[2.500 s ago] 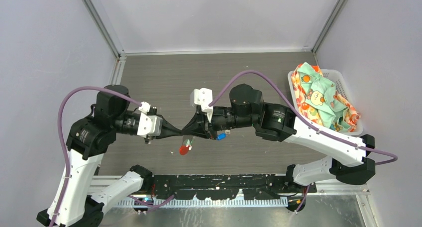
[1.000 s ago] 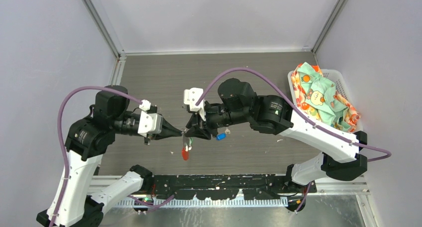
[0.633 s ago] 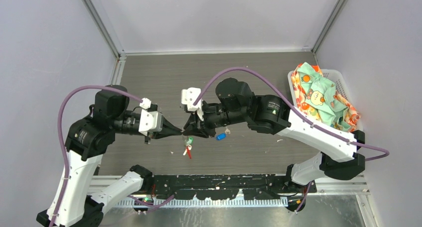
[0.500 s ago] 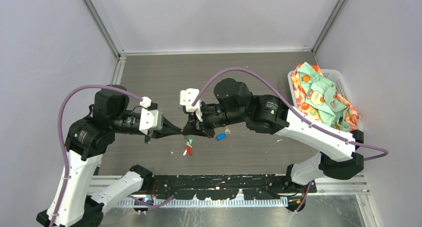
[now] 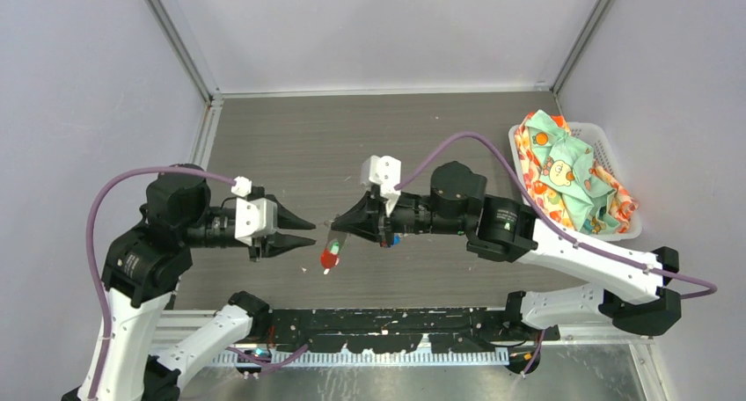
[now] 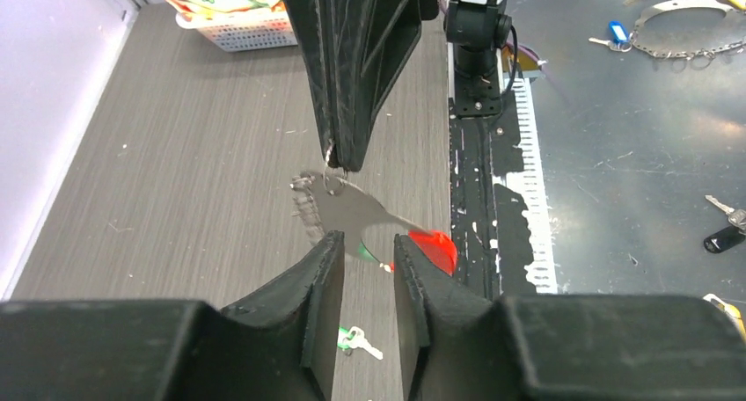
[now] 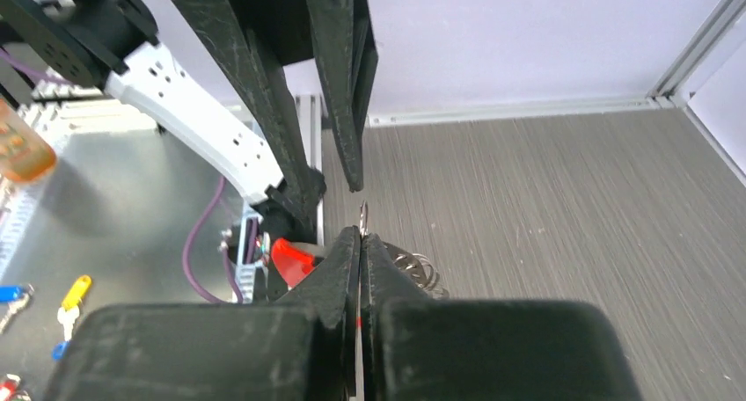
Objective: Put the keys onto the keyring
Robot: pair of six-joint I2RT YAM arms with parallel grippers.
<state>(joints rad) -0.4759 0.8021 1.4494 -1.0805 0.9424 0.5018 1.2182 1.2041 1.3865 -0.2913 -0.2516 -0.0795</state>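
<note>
Jaws: right gripper [image 5: 338, 233] pinching keyring [image 5: 328, 259], left gripper [image 5: 312, 232] spread beside it; slim tip-hold risks dropping keyring.

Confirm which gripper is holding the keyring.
The right gripper: its jaws are shut on the keyring, which dangles below it. The left gripper is open and holds nothing.

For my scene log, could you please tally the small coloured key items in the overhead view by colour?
Red keyring loop: 1
Green-headed key: 1
Blue-headed key: 1
Total: 3
</note>
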